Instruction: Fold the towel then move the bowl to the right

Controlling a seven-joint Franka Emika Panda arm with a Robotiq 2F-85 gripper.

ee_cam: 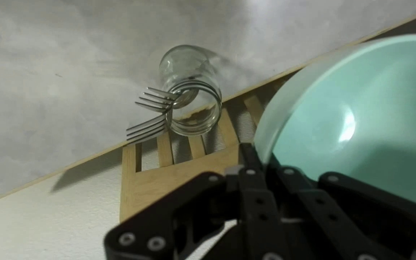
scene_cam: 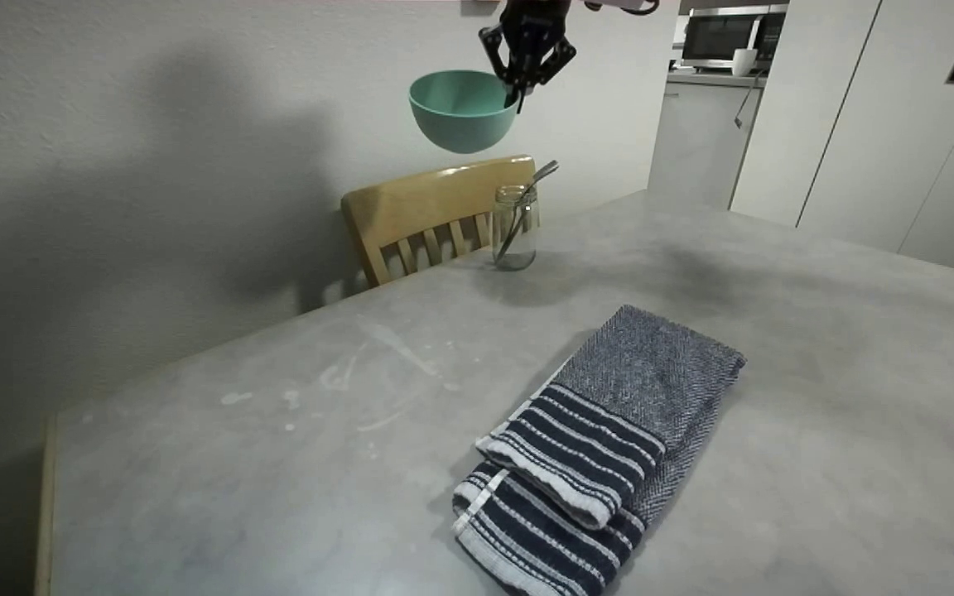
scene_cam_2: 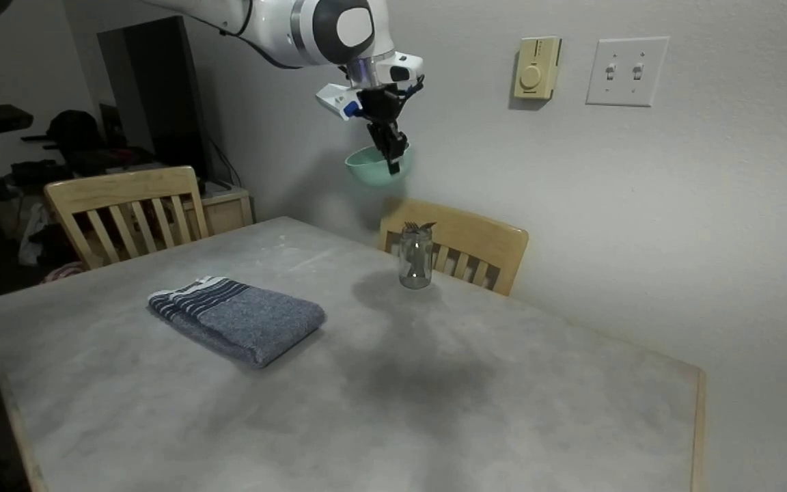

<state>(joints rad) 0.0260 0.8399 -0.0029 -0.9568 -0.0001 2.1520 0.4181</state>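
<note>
The mint-green bowl (scene_cam: 462, 132) hangs in the air, upright, near the wall and above a chair back. It also shows in an exterior view (scene_cam_2: 368, 172) and large at the right of the wrist view (ee_cam: 341, 104). My gripper (ee_cam: 260, 159) is shut on the bowl's rim, one finger inside and one outside. The gripper also shows in both exterior views (scene_cam: 518, 93) (scene_cam_2: 393, 160). The grey towel (scene_cam: 651, 372) lies folded on the table, its navy and white striped ends stacked at one end. It also shows in an exterior view (scene_cam_2: 257, 321) and is out of the wrist view.
A glass jar (scene_cam: 515, 240) with forks stands near the table edge, below the bowl; it also shows in the wrist view (ee_cam: 193, 119). A wooden chair (scene_cam_2: 462, 229) is between the table (scene_cam_2: 537, 410) and the wall. Another chair (scene_cam_2: 127, 188) stands at the far side.
</note>
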